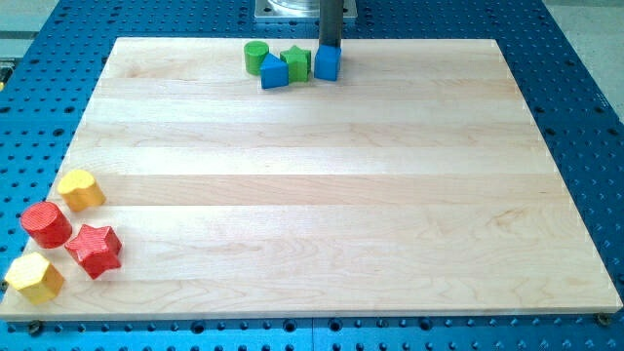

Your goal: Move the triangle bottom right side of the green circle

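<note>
at the view's far left, near the bottom corner of the wooden board point(312, 195), four blocks cluster: a yellow hexagon block point(35, 277) lowest, a red cylinder point(46, 224) above it, a red star point(95, 250) just to the right of those two, and a second yellow block point(81, 189) highest of the group, its shape a heart.

moving right along the view's top edge, a green circle point(256, 58) stands first. just beside it, at its lower right, sits the blue triangle point(274, 72), close enough that i cannot tell whether they touch. a green star point(296, 62) comes next, tight against the triangle's right side, then a blue cube point(328, 63) just beside the star.

my tip point(330, 46) stands at the top of the blue cube, on its far side; the rod has no fingers, and the very end is partly hidden behind the cube, so contact is unclear.

the board lies on a blue perforated table point(585, 97).
</note>
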Tool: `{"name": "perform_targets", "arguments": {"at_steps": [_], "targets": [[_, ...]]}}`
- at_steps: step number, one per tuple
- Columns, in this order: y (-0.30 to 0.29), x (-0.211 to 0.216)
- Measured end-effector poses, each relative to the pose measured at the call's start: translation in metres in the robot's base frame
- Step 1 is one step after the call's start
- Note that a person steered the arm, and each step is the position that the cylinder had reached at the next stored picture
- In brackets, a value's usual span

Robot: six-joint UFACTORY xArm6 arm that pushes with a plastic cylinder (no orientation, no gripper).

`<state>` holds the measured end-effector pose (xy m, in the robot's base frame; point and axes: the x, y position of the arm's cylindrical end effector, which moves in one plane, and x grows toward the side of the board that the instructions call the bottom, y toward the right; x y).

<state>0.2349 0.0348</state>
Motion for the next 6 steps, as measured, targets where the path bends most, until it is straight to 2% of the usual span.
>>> {"name": "perform_targets", "arguments": {"at_steps": [1, 2, 3, 5, 6], "targets": [[0.000, -0.036], [-0.055, -0.035], [-0.087, -0.010], [-0.092, -0.001], [-0.091, 0.032]]}}
